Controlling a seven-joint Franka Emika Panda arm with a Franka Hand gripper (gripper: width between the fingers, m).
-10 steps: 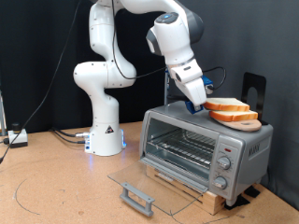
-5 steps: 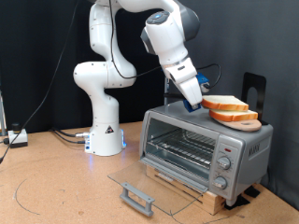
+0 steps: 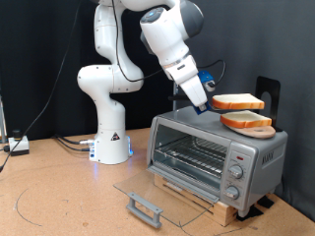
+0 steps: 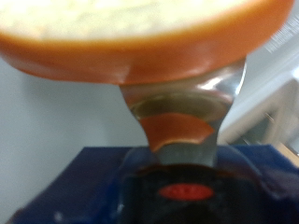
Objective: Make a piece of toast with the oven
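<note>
My gripper (image 3: 210,103) is shut on a spatula that carries the piece of toast (image 3: 237,101), a square slice with a cream face and orange-tan crust, held level a little above the silver oven (image 3: 212,155). In the wrist view the toast (image 4: 140,37) fills the top of the frame, with the spatula under it. A second, near-identical slice (image 3: 247,122) lies on the oven's roof, just below the held one. The oven's glass door (image 3: 157,190) hangs fully open and flat, grey bar handle (image 3: 145,207) at the front, wire rack (image 3: 190,154) showing inside.
The oven stands on a wooden board (image 3: 197,202) on the brown table. The robot's white base (image 3: 110,138) stands at the exterior view's left of the oven, with cables (image 3: 69,144) beside it. A black stand (image 3: 268,94) rises behind the oven. Two knobs (image 3: 234,177) are on its front.
The gripper has lifted the top slice off the second slice and raised it, moving up and slightly toward the exterior view's left. The lower slice stayed on the oven.
</note>
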